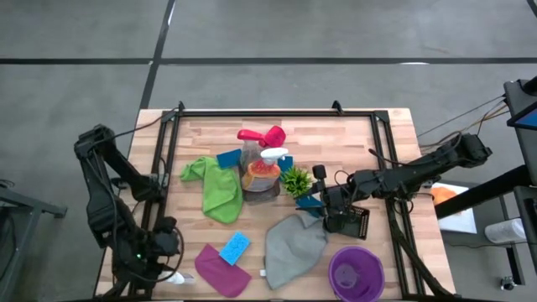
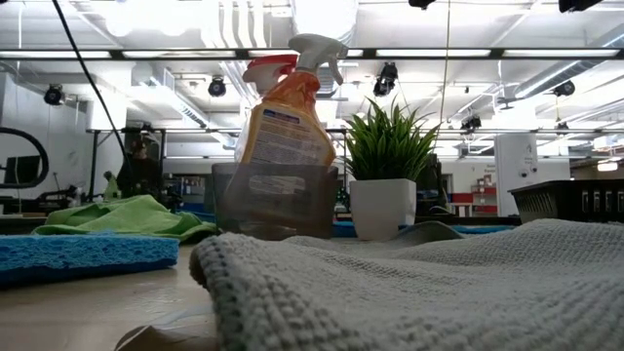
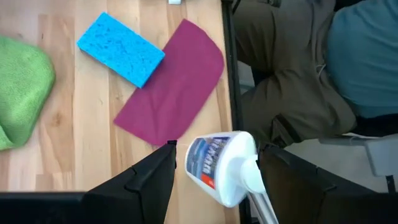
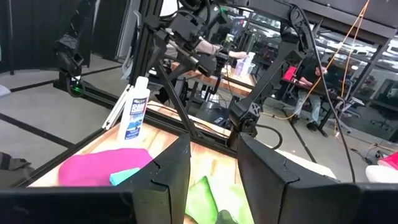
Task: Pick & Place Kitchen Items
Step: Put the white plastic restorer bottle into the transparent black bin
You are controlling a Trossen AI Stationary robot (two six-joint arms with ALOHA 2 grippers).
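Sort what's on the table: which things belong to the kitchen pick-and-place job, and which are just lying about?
Job: orange spray bottle, red-trigger spray bottle, blue sponge, green cloth, grey cloth, magenta cloth.
Lying about: spiky plant, purple bowl.

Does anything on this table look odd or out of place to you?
Yes. A white bottle with a blue label sits between the left claw's fingers at the table's front left corner, by the magenta cloth, inside the frame rail. A small potted plant also stands among the cleaning things.
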